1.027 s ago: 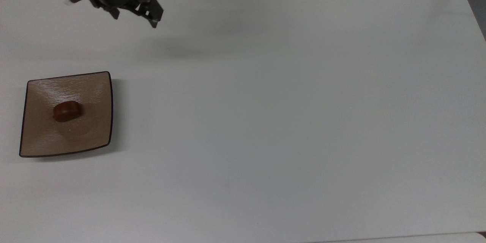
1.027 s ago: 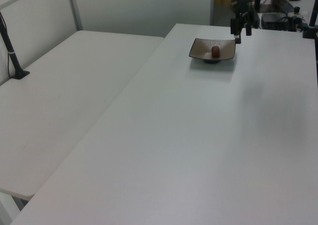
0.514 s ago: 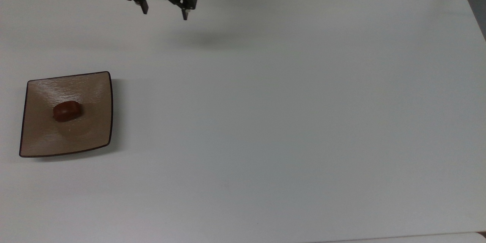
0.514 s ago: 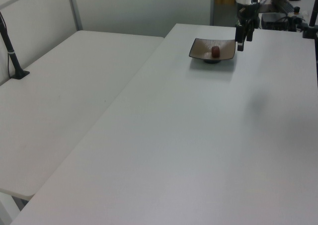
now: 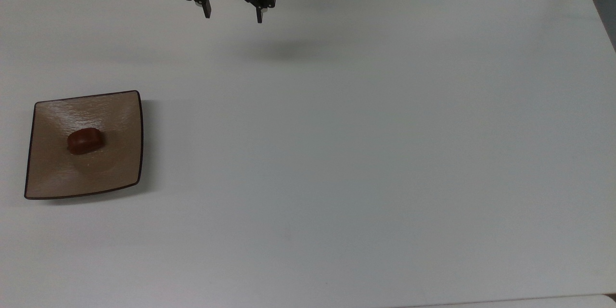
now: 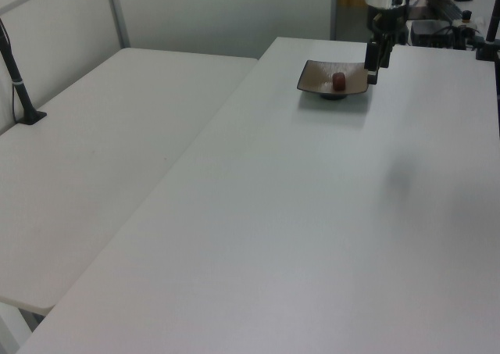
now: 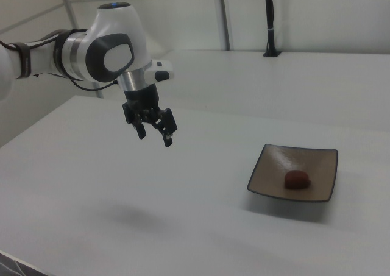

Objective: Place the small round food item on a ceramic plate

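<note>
White table (image 5: 365, 154), food item (image 5: 85, 140) unmoved on plate (image 5: 53, 178), gripper (image 5: 234, 13) shifted toward the top view's right, jaws spread empty.

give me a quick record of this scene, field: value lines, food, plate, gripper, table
food: small round food item, dark reddish-brown, lying near the middle of the plate
plate: square tan-brown ceramic plate with a dark rim, at the top view's left on the table
gripper: gripper open, holding nothing, raised above the table's far edge in the top view, well apart from the plate
table: white table
task state: food rests on the plate
</note>
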### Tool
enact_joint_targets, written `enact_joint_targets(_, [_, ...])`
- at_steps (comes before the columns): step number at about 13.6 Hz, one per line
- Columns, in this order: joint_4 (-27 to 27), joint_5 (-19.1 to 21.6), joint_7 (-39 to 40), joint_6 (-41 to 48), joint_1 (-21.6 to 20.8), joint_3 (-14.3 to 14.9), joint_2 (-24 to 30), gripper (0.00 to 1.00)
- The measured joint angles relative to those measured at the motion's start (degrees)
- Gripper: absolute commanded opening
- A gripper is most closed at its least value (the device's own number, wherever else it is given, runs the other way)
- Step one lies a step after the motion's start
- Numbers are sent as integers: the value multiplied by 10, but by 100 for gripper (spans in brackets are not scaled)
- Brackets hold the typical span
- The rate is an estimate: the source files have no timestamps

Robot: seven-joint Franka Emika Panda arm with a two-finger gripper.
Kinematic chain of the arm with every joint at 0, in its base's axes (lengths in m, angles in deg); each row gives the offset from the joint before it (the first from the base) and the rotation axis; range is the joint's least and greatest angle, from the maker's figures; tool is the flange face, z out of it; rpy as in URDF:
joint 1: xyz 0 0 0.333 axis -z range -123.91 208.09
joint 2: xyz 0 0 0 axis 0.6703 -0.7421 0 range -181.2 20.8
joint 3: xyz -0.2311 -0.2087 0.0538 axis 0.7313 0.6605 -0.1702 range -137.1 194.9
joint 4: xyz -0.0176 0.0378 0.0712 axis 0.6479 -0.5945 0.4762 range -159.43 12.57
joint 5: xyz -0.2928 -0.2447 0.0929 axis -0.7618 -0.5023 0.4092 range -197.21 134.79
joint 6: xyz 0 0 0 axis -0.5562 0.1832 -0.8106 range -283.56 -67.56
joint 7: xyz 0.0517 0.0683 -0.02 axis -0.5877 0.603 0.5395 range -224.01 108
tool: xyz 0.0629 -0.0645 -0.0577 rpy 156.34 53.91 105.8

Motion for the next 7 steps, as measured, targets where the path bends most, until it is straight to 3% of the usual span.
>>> enact_joint_targets(7, [4,0,14,0,0,3,-1,100])
